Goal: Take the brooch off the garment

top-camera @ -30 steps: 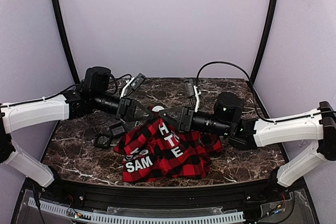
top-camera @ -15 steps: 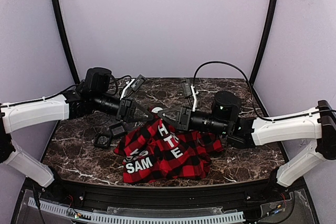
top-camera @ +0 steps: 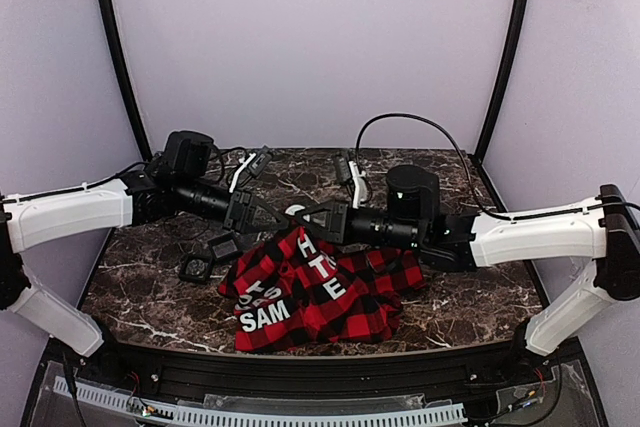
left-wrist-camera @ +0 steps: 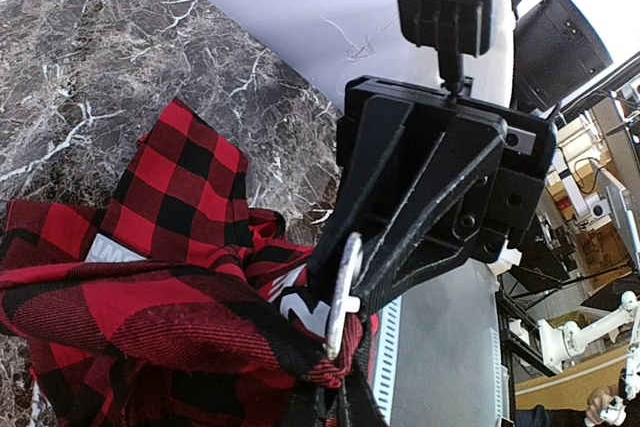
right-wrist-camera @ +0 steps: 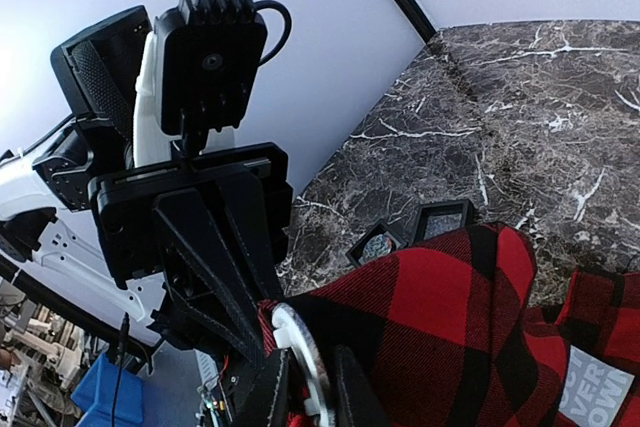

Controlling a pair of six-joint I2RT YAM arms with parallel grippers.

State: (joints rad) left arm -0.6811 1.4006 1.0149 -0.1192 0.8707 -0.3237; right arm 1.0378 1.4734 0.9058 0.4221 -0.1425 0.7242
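1. Both tools meet tip to tip at mid-frame in the top view.
2. I have my left tool [top-camera: 282, 216] pressed together on a raised fold of the plaid garment [top-camera: 330, 297].
3. My right tool [top-camera: 304, 215] pinches the pale round brooch [right-wrist-camera: 300, 365] on that fold.
4. Remaining cloth lies on the marble desk [top-camera: 140, 277], lower centre.

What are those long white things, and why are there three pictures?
They are two robot arms, each ending in a pinching claw. One camera looks down from above and behind the arms. The other two ride on the wrists, so they see up close. On the marble table are a red-and-black plaid garment and two small black square frames. The left claw pinches the garment. The right claw seems to be closed on the brooch, a small pale disc on the cloth.
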